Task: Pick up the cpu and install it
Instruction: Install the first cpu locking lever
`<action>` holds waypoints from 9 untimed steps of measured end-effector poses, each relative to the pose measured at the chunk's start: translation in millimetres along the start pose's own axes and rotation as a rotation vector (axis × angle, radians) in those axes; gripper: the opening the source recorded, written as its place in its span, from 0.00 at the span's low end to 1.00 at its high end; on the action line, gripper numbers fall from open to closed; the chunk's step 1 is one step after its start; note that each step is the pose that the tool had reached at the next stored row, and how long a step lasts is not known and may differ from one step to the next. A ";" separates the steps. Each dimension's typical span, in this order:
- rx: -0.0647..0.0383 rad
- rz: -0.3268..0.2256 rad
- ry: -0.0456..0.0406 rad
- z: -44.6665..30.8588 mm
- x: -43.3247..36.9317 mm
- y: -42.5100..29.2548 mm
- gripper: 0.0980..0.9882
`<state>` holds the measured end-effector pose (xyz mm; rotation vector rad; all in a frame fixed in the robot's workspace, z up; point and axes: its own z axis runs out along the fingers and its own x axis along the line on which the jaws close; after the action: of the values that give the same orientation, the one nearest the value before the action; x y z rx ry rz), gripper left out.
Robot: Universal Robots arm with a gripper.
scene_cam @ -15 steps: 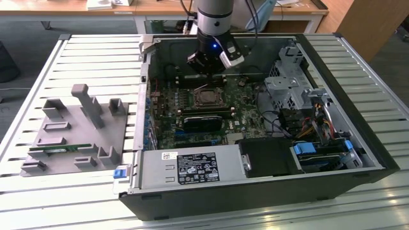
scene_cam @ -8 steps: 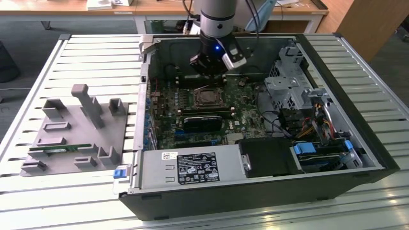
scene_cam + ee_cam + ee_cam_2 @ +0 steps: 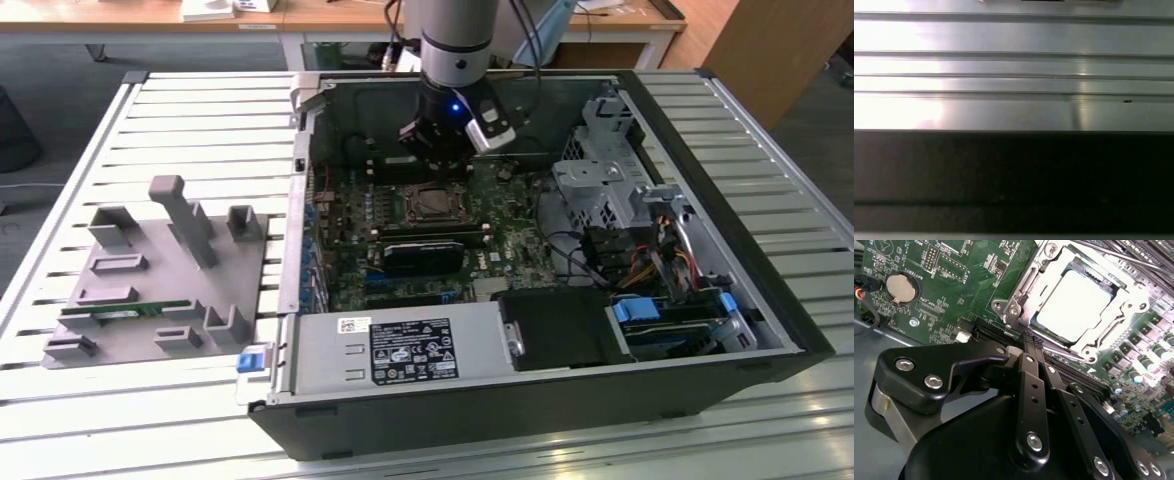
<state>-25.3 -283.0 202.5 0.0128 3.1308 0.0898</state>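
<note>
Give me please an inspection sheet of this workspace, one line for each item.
Surface: slatted metal table, carrying an open computer case.
Job's things: cpu lies in the motherboard socket, inside the metal frame.
Clutter: grey fixture tray to the exterior view's left of the case.
Grippers: gripper shut, empty, beside the socket.
Cables: coloured wires inside the case, at the exterior view's right.
Surroundings: wooden desks behind.

One cpu [image 3: 1076, 300], one computer case [image 3: 747, 330], one gray rack [image 3: 160, 280].
</note>
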 end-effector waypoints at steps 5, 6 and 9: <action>0.000 0.000 0.0002 1.7 -0.1 -0.2 0.01; 0.000 0.000 0.0001 1.1 -0.1 -0.1 0.01; 0.000 0.000 0.0003 0.0 -0.4 0.0 0.01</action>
<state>-24.9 -283.0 202.5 0.0124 3.1310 0.0902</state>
